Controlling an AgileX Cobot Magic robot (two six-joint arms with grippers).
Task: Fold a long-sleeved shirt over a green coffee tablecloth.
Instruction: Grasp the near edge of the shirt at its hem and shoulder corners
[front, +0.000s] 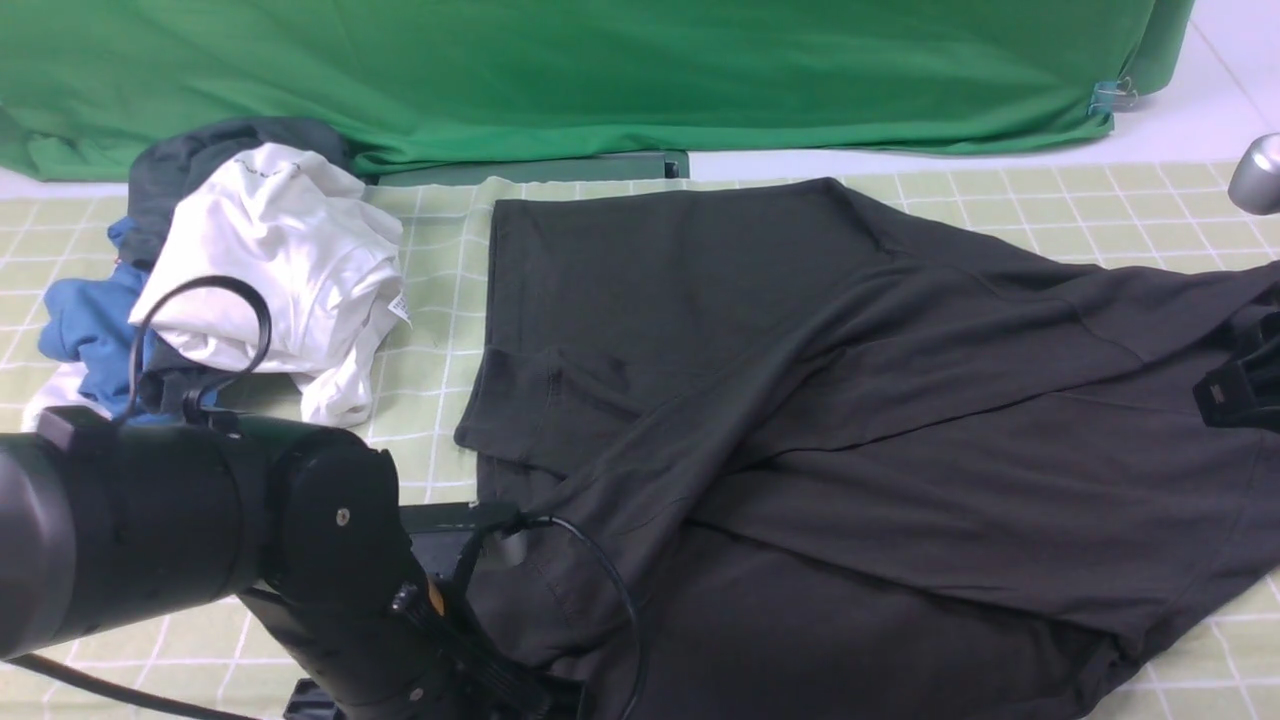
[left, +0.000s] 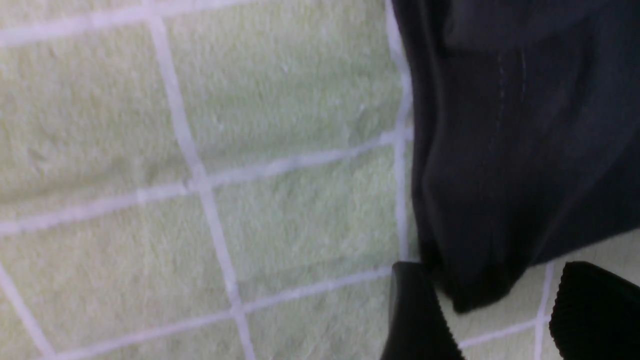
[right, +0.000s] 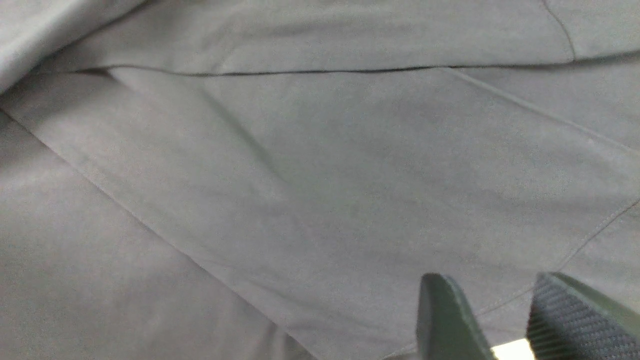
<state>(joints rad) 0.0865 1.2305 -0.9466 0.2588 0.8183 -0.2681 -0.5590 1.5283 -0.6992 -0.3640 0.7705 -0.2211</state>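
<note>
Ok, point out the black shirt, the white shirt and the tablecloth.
black shirt (front: 800, 420): front view, middle of its body
white shirt (front: 290, 250): front view, crumpled top
tablecloth (left: 125, 125): left wrist view, bare square

A narrow lane of bare pale yellow-green grid-lined tablecloth (front: 440, 330) runs between the heaped white and blue garments (front: 290, 250), far left, and the large black cotton shirt (front: 800, 400) blanketing centre and right; a plain deep green fabric drape (front: 600, 80) walls off the far side.

The shirt (front: 800, 400) looks smooth, the tablecloth (left: 125, 125) fuzzy.
</note>
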